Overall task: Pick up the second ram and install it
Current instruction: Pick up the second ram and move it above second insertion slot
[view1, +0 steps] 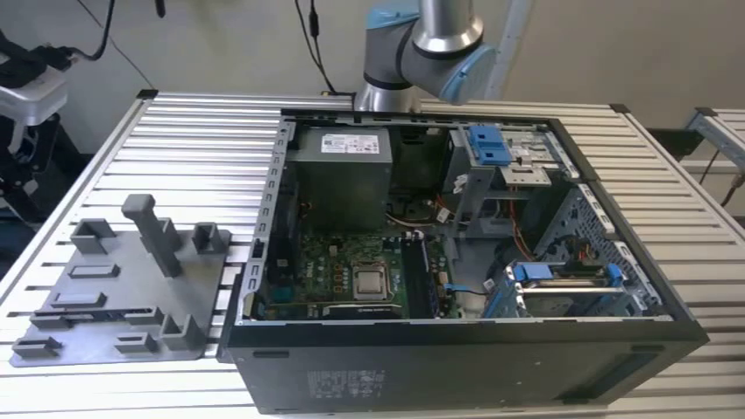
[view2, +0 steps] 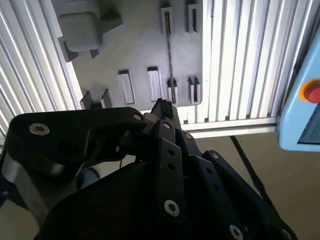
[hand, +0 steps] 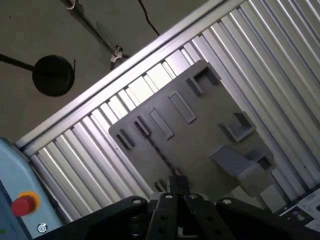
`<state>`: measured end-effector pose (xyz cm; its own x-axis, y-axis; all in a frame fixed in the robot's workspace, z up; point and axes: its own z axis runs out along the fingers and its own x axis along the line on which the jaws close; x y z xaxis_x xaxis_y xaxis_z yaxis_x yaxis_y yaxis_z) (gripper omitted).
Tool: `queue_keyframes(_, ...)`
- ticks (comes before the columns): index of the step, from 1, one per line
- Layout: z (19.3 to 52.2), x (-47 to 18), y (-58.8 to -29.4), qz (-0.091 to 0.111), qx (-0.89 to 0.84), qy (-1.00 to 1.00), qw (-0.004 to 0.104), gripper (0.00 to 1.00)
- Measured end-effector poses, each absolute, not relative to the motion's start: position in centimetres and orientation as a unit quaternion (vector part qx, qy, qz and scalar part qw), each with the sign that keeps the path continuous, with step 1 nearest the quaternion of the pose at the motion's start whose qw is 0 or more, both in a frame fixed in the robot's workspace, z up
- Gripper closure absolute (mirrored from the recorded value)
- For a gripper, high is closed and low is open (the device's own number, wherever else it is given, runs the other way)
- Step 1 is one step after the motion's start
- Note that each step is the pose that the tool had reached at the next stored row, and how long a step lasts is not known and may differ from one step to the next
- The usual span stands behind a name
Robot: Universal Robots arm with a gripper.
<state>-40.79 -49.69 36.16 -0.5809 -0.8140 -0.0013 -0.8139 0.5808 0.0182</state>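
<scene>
Gripper (hand: 177, 181), fingers together and empty, hangs above the tray (hand: 200, 125). The ram (view2: 169, 55) stands on edge in one tray lane, untouched. Risk: if lowered unopened, the tips would strike the ram's top edge, tilting or jamming it in its holders.

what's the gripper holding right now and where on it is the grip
Nothing; the ram, seen edge-on as a thin dark strip, stands in the tray below the gripper. So there is no grip on the stick.
</scene>
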Motion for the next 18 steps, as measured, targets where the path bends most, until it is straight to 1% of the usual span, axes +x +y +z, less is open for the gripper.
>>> queue_keyframes(18,34.9,-40.9,-49.7,-0.007,0.571,-0.821,0.004,0.89)
